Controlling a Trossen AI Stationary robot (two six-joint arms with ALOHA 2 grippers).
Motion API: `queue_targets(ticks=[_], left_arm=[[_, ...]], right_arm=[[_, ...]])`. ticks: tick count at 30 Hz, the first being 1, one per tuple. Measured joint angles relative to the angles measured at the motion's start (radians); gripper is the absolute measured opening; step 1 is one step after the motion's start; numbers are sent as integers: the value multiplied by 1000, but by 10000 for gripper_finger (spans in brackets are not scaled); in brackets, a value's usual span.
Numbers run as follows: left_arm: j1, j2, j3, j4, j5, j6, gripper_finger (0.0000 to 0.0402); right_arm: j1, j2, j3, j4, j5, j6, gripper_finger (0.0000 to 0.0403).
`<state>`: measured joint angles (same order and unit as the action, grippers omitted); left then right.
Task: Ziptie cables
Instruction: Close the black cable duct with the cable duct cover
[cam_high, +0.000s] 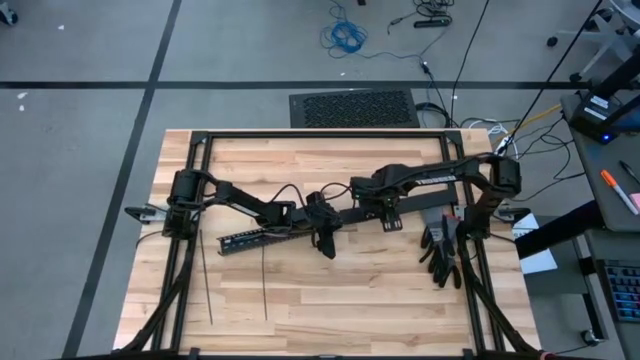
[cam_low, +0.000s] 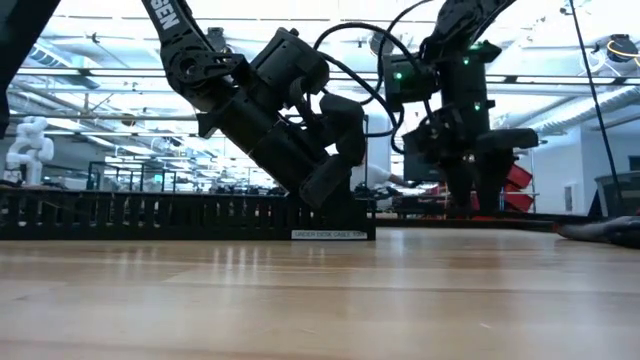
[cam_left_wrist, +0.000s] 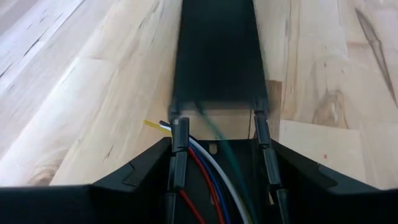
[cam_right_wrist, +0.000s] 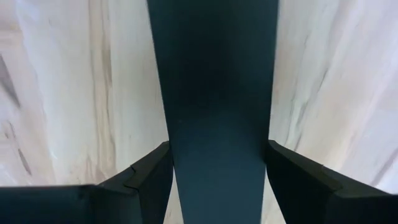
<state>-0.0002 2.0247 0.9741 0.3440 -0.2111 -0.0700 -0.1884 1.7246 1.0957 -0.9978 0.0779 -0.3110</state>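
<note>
The cables (cam_left_wrist: 205, 180), red, blue, white and grey wires with a yellow tip, lie inside the end of a black slotted duct (cam_high: 258, 238) that rests flat on the table. My left gripper (cam_left_wrist: 217, 149) reaches in from the table's left (cam_high: 325, 232) and is shut on that duct end. My right gripper (cam_right_wrist: 217, 149) stands just right of it (cam_high: 388, 212), part open around a flat wide black bar (cam_right_wrist: 217, 93). Two zipties (cam_high: 207, 282) (cam_high: 264, 285), thin dark strips, lie flat on the wood nearer the front, left of centre. My left gripper pinches the slotted duct's end (cam_left_wrist: 176, 146) between its two fingers, one on each side wall, slanting down from the table's left. The wires run between the walls. The duct lies on the table (cam_low: 330, 232). My right gripper straddles the flat bar across its width, one finger (cam_right_wrist: 152, 177) on each long edge (cam_right_wrist: 174, 155), coming from above and pointing down. The bar runs on past the fingers and appears to lie on the wood.
A pair of black gloves (cam_high: 442, 252) lies near the table's right side. The black frame rails (cam_high: 320, 135) run round the table's far edge and sides. Bare wood shows along the near part of the table (cam_high: 350, 310).
</note>
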Motion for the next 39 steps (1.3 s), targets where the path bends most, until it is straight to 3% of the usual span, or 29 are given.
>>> queue_targets(ticks=[22,39], left_arm=[[2,0,0,6,0,0,228],[5,0,0,15,0,-3,228]], right_arm=[[0,5,81,-182,29,40,228],[1,-8,80,-119,32,63,228]])
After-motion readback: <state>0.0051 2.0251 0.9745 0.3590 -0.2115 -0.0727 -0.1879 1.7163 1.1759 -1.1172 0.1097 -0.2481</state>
